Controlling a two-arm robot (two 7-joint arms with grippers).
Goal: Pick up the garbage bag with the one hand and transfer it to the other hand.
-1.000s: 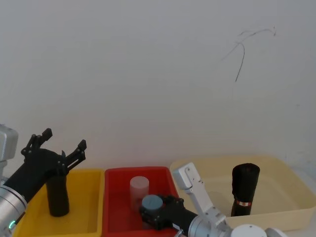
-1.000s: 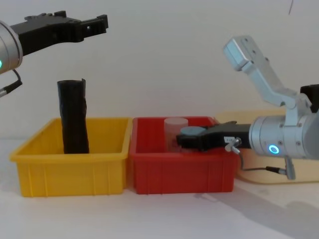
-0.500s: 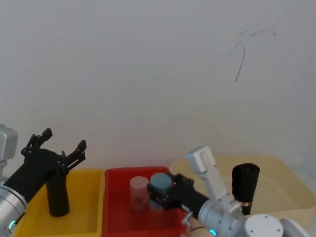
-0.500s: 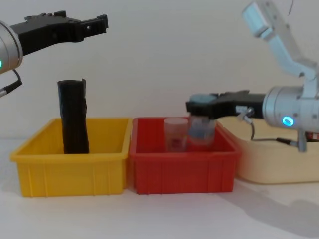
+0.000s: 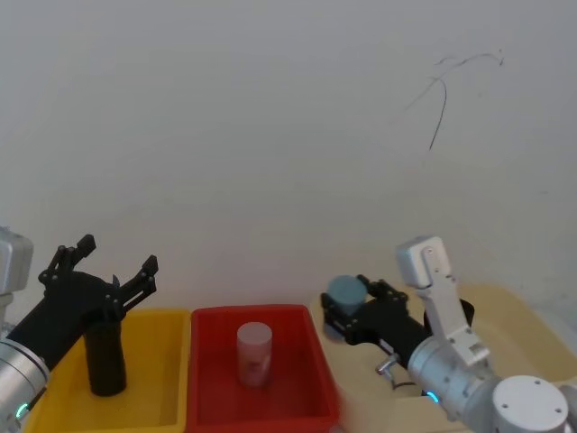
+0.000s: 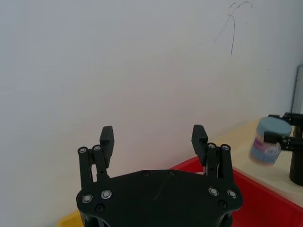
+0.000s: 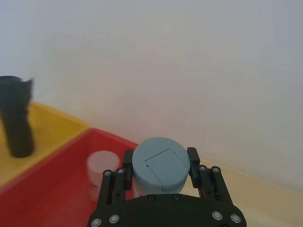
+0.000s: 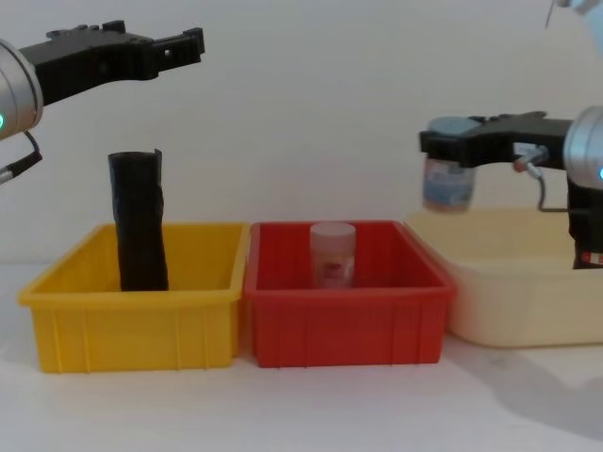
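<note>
The right end effector (image 8: pixel 450 151) is closed on a small jar with a grey-blue lid (image 8: pixel 448 177), holding it in the air above the near-left part of the cream tub (image 8: pixel 509 301); in the right wrist view the fingers (image 7: pixel 192 161) press against both sides of the lid. The left end effector (image 8: pixel 179 45) hangs high above the yellow bin (image 8: pixel 132 330) with its fingers (image 6: pixel 107 138) spread apart and nothing between them. A plain black roll (image 8: pixel 140 220) stands upright inside the yellow bin, below that end effector and apart from it. The garbage bag (image 8: pixel 586 231) stands in the cream tub at the far right, mostly hidden behind the right arm in the chest view; a strip of its red-and-white label shows near the tub's rim. A pale translucent cup (image 8: pixel 333 254) with a red marking stands upright in the red bin (image 8: pixel 344 325), which sits between the yellow bin and the cream tub, touching the yellow one. All three containers rest on the white worktop (image 8: pixel 301 410) in front of a plain white wall (image 5: pixel 270 135).
</note>
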